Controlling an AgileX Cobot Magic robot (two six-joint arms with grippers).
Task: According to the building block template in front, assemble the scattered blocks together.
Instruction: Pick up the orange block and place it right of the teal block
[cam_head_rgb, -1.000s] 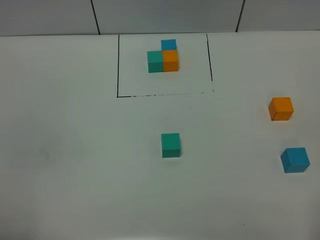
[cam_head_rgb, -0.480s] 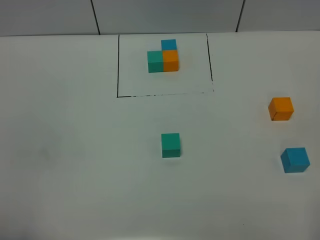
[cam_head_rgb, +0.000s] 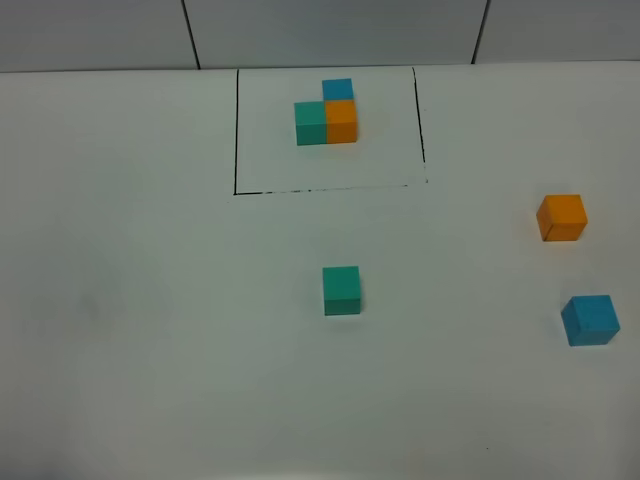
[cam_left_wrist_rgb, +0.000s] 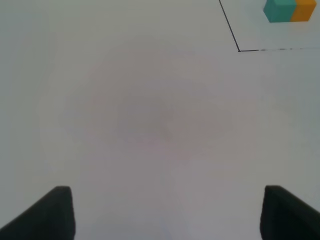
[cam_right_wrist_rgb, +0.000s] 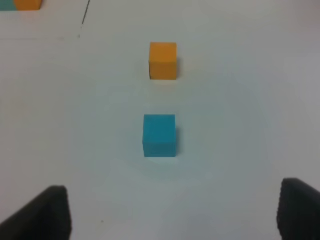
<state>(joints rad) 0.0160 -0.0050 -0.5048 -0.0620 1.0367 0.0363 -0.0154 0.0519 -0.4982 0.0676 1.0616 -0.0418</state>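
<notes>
While left tool (cam_left_wrist_rgb: 167, 216) and right tool (cam_right_wrist_rgb: 172, 214) gape empty, scattered blocks (cam_head_rgb: 341, 290) lie apart.

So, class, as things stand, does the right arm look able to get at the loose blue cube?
Probably yes. The blue cube lies just ahead of the right gripper, whose jaws stand open. The orange cube sits beyond it, apart, so nothing blocks the way.

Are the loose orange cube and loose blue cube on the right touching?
Apart. The right wrist view shows bare white table between the loose matte orange cube and the loose matte blue cube.
</notes>
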